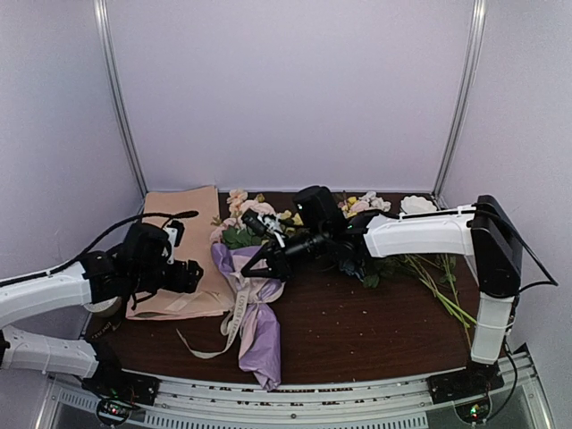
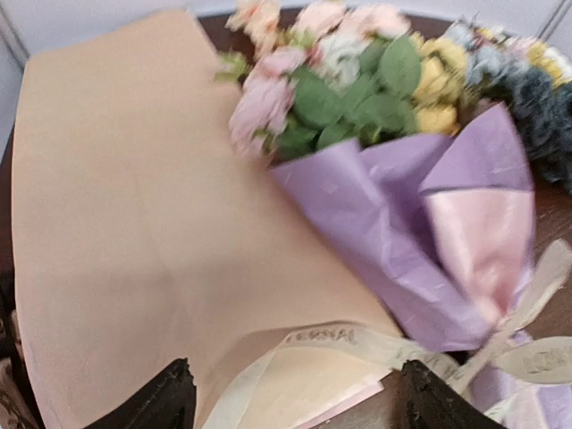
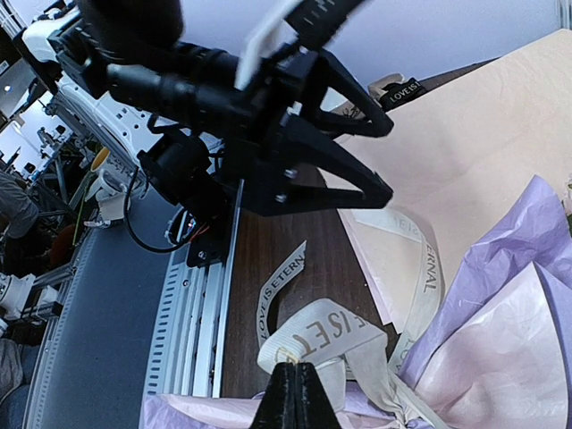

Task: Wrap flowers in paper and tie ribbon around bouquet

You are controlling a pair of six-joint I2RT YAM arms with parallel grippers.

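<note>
While the tails of the ribbon (image 1: 239,308) trail loose beside the bouquet (image 1: 264,322), the wrap is only as secure as the one grip on it.

Top view: the bouquet lies on the worktop (image 1: 357,331), flowers (image 1: 239,219) toward the far wall and narrow tail toward the arm bases. One side lies against the tan sheet (image 1: 183,232). The left gripper (image 1: 189,271) hovers over that sheet, just beside the cone. The right gripper (image 1: 261,264) sits at the cone's waist. Judged risk: a pull from the right arm alone could drag the light bouquet instead of tightening the tie, or let the purple paper (image 1: 266,357) spring open.

Left wrist view: the jaws stand wide apart, and the fingers (image 2: 170,398) hold nothing. The ribbon and the tan sheet pass beneath them. Judged risk: closing here could pinch the sheet along with the ribbon.

Right wrist view: the jaws are fully closed, and the tips meet a ribbon loop, apparently pinching it. I cannot tell how deep the hold is. A shallow pinch on slick ribbon could slip. The left gripper shows opposite, spread open and empty, above the sheet's edge.
</note>
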